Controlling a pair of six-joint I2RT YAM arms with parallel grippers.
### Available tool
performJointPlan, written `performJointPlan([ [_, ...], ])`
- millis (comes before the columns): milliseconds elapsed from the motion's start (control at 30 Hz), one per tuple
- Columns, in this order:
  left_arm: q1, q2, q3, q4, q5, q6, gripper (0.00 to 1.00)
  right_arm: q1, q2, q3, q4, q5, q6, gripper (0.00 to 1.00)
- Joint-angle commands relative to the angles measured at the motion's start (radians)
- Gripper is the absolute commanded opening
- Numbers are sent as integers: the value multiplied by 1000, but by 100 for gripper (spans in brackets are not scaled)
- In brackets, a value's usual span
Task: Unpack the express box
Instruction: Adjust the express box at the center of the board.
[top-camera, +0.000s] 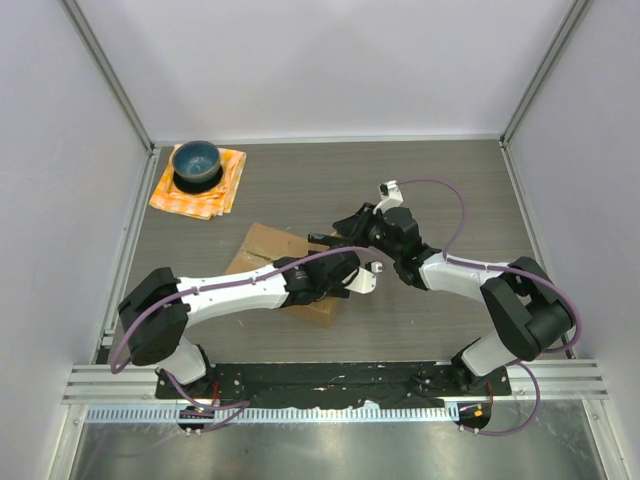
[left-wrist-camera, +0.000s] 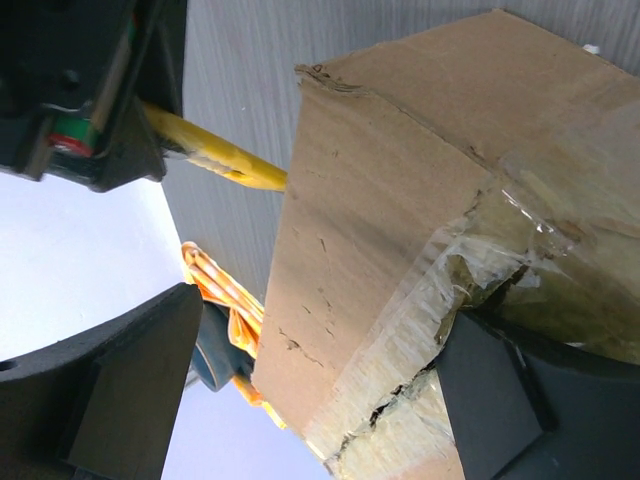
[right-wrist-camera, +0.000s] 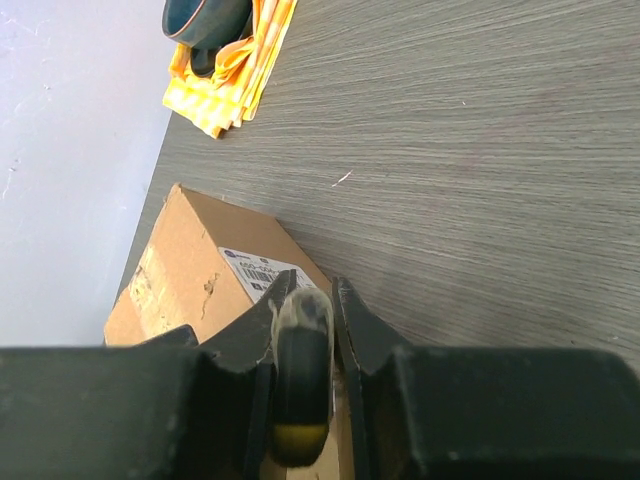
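The express box (top-camera: 262, 250) is a brown cardboard carton lying on the table, with torn clear tape over its end (left-wrist-camera: 470, 290). My left gripper (left-wrist-camera: 320, 400) is open, with one finger on each side of that taped end. In the top view the left gripper (top-camera: 338, 288) covers the box's right end. A narrow yellow and black cutter (right-wrist-camera: 300, 370) is clamped in my right gripper (right-wrist-camera: 310, 290), which is shut on it. The right gripper (top-camera: 340, 232) is at the box's far right corner. The cutter's yellow part (left-wrist-camera: 225, 160) reaches the box's upper edge.
A blue bowl (top-camera: 196, 163) sits on a folded orange cloth (top-camera: 215, 195) at the back left of the table. A white shipping label (right-wrist-camera: 258, 270) is on the box's back side. White walls and metal rails border the table (top-camera: 450, 190).
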Motion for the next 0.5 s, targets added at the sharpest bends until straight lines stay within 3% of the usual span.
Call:
performJointPlan([
  [0, 12, -2, 65, 56, -89, -7, 96, 19, 7, 11, -21, -67, 2, 1],
  [167, 12, -7, 131, -15, -95, -49, 76, 19, 4, 15, -30, -64, -6, 1],
  [233, 12, -8, 133, -24, -100, -57, 74, 19, -1, 19, -36, -56, -13, 1],
  [467, 14, -7, 66, 0, -131, -72, 52, -10, -86, 41, -128, 4, -62, 1],
])
